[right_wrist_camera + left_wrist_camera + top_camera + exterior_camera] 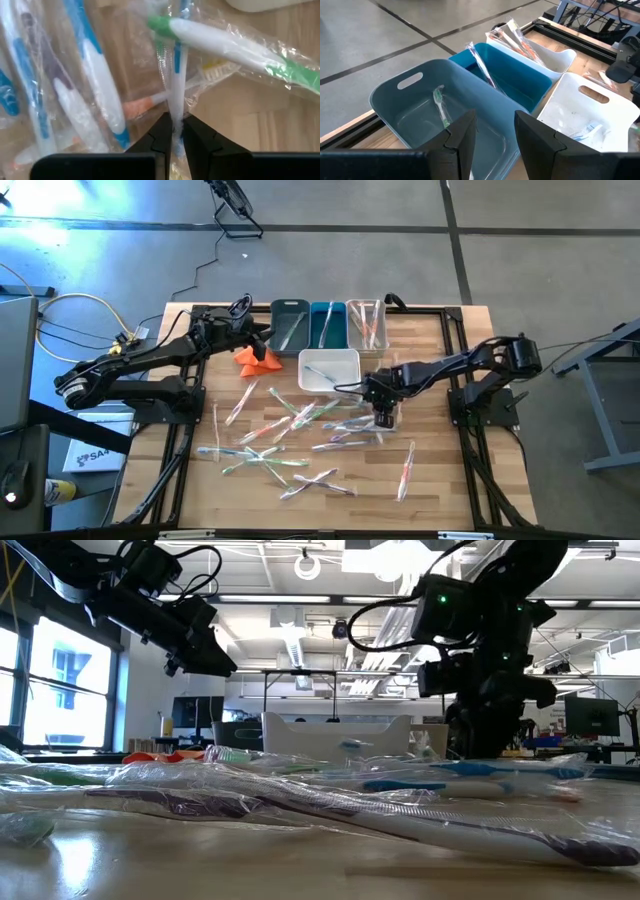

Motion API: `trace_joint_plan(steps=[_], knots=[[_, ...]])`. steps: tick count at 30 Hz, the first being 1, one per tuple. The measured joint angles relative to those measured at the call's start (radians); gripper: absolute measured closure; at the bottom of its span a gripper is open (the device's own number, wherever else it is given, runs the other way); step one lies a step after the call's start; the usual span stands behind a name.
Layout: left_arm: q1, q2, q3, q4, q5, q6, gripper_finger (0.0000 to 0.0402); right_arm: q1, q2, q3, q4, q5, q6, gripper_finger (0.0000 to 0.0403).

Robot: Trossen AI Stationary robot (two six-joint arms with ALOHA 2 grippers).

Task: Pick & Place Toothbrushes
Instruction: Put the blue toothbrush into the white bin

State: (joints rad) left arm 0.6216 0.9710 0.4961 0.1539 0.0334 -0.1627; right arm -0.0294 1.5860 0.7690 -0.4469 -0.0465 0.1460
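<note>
Several wrapped toothbrushes (290, 435) lie scattered on the wooden table, resting flat and crossing one another. My right gripper (383, 417) points steeply down into the right end of the pile and is shut on a whitish-blue toothbrush (176, 85). My left gripper (262, 332) hangs open over the grey-blue bin (420, 115), touching nothing. That bin holds a green toothbrush (440, 107). The blue bin (520, 80) holds one toothbrush (482, 65), and the far clear bin (550, 57) holds orange ones. My right gripper pinches the whitish-blue toothbrush's thin handle (176, 117), wrapper and all, between its two fingers (161, 136). The fingers come from above, pointing steeply down, one on each side of the handle. The toothbrush still lies in the pile on the table, crossing a green-white one (225, 50).
A white bin (329, 370) with a blue toothbrush (587, 131) stands in front of the three bins at the far edge. An orange folded cloth (257, 358) lies left of it. One orange toothbrush (406, 470) lies apart at the near right.
</note>
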Motion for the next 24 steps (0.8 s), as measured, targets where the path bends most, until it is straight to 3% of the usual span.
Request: trace_joint_plan(steps=[9, 24], knots=[[0.000, 0.000, 0.000, 0.001, 0.000, 0.000, 0.0268, 0.056, 0.000, 0.044, 0.004, 0.073, -0.045, 0.0372], [0.000, 0.000, 0.000, 0.001, 0.000, 0.000, 0.0268, 0.059, -0.002, 0.146, -0.019, 0.037, -0.072, 0.0372]])
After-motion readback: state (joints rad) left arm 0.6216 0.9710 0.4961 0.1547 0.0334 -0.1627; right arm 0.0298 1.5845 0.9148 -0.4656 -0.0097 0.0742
